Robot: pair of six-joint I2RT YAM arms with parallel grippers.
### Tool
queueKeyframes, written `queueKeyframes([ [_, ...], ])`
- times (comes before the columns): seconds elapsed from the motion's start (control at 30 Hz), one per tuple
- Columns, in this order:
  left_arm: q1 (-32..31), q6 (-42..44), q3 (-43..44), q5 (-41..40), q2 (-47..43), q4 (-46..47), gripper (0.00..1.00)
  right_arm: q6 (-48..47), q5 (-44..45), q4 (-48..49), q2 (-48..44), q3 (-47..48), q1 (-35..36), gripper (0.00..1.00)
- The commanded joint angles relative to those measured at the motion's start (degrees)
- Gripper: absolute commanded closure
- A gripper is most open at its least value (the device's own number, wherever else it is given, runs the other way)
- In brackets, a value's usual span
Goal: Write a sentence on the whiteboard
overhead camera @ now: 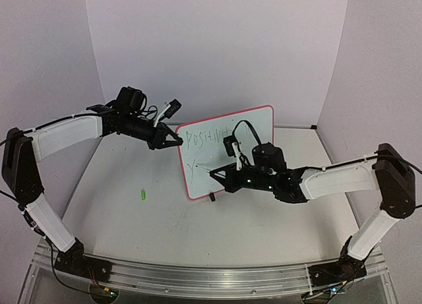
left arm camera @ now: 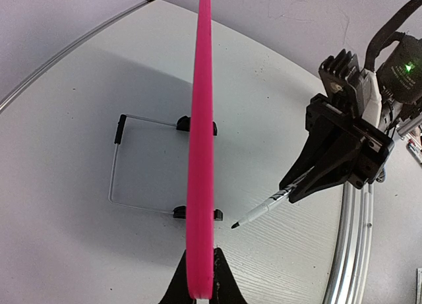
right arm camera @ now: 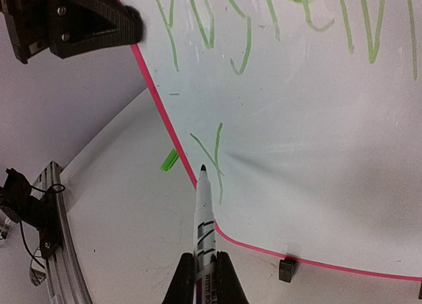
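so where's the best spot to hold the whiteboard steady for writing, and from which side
The whiteboard's pink left rim, upper half, coming in edge-on from the left with one finger in front and one behind. It stands upright and thin, its black feet take the bottom edge, and the right gripper's marker works the face. The left gripper looks clamped just there.

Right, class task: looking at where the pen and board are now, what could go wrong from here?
1. The whiteboard stands on a thin wire stand; the left tool, clamped on its rim, steadies it. Pressure from the marker could tilt or slide it, probably smearing strokes.
2. The right tool holds the marker with its tip beside the Y, close to the pink rim; a stray stroke could run off the board.
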Motion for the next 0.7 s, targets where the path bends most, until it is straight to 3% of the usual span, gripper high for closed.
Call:
queueKeyframes([
  [0.0,-0.58,2.8,-0.21,-2.25,-0.59,-3.99,1.0,-0.65,3.21,1.23,-0.17,0.5,-0.85,1.0],
  [0.67,-0.63,2.79,-0.11,-2.28,-0.4,-4.01,1.0,-1.67,-0.19,0.95,3.51,4.41,-2.94,1.0],
])
